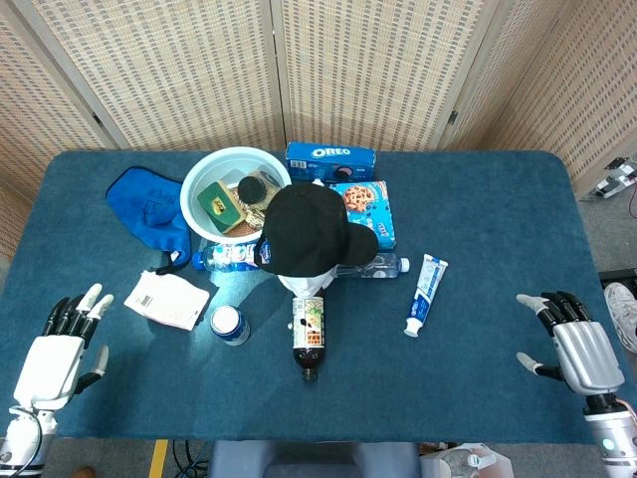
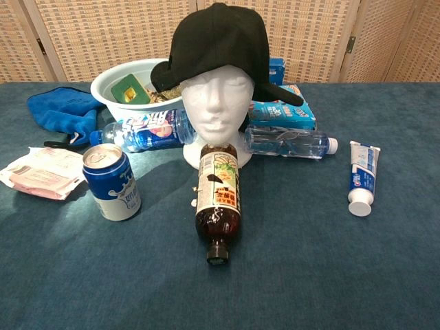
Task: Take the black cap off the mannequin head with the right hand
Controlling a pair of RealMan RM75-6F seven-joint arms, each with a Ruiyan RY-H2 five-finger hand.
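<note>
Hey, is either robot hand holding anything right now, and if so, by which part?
Nothing is held. The left hand and right hand both hover open near the table's front corners, apart from everything. The black cap sits untouched on the mannequin head.

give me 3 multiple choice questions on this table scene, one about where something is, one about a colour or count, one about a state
1. Where does the dark brown drink bottle lie?
A. inside the pale round basin
B. on the table in front of the white mannequin head
C. on the blue cloth

2. What colour is the cap on the toothpaste tube?
A. red
B. black
C. white

3. What state is the robot's right hand in?
A. open, holding nothing
B. gripping the black baseball cap
C. holding the blue drink can

Answers:
1 B: the bottle lies on its side just before the white mannequin head.
2 C: the tube ends in a white cap.
3 A: its fingers are spread above the table, far from the black baseball cap, which sits on the head.
</note>
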